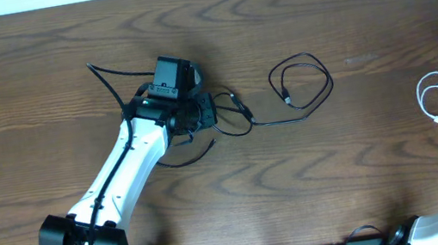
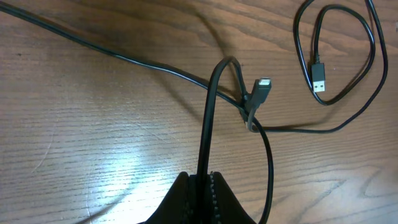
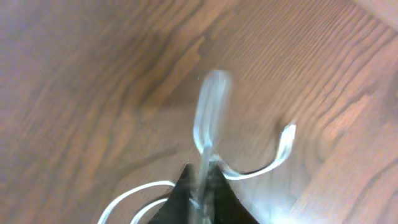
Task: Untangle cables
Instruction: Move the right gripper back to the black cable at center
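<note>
Two thin cords, listed by view. Overhead: thin black cord (image 1: 328, 80), pliant and plug-ended, looped right of centre on the brown wood-grain table (image 1: 36, 63), its crossed part at my left claw (image 1: 207, 114); thin white cord (image 1: 421, 97) coiled at the right edge, well apart. Left wrist: left claw pinched shut on a black strand near a silver-tipped plug (image 2: 263, 86). Right wrist, blurred: right claw (image 3: 200, 180) closed on the white cord. Judged light, limp, slippery; best held just behind plugs.
</note>
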You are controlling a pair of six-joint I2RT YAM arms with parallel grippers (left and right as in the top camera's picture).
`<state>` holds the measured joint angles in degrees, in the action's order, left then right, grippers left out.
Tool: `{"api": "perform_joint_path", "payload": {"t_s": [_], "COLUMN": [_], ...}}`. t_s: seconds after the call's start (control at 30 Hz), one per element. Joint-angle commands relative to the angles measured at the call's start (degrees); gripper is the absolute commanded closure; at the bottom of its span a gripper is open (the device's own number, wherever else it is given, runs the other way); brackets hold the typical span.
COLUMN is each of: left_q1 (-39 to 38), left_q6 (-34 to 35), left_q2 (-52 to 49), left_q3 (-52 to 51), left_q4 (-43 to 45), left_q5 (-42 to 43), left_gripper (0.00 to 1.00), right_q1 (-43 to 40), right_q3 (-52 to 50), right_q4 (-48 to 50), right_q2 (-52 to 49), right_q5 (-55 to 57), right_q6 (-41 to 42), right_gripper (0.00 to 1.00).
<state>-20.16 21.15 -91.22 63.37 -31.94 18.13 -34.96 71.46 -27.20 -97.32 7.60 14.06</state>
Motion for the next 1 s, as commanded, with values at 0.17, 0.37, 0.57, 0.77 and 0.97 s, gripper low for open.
{"api": "perform_joint_path", "payload": {"t_s": [0.17, 0.37, 0.57, 0.77, 0.97], "left_q1": [-0.2, -0.2, -0.1, -0.1, -0.1], "left_q6": [-0.1, -0.1, -0.2, -1.2, -1.2], "left_q2": [-0.3, -0.3, -0.3, -0.1, 0.0], "left_q3": [0.6, 0.6, 0.6, 0.6, 0.6], "left_q4": [-0.4, -0.4, -0.8, -0.8, -2.1], "left_q5": [0.5, 0.4, -3.9, -7.3, -8.6], "left_gripper": [0.92, 0.91, 0.92, 0.91, 0.91], "right_q1": [3.2, 12.3, 26.7, 37.3, 45.4], "right_q3": [1.1, 1.1, -0.4, -4.2, -10.3], "right_q4": [-8.6, -17.8, -21.8, -18.8, -11.9], "right_q2": [0.8, 0.8, 0.8, 0.8, 0.8], "right_q5": [-26.0, -29.6, -26.2, -20.1, -12.3], "right_q6": [0.1, -6.7, -8.4, -2.0, 7.5], "right_gripper": [0.13, 0.11, 0.13, 0.14, 0.19]}}
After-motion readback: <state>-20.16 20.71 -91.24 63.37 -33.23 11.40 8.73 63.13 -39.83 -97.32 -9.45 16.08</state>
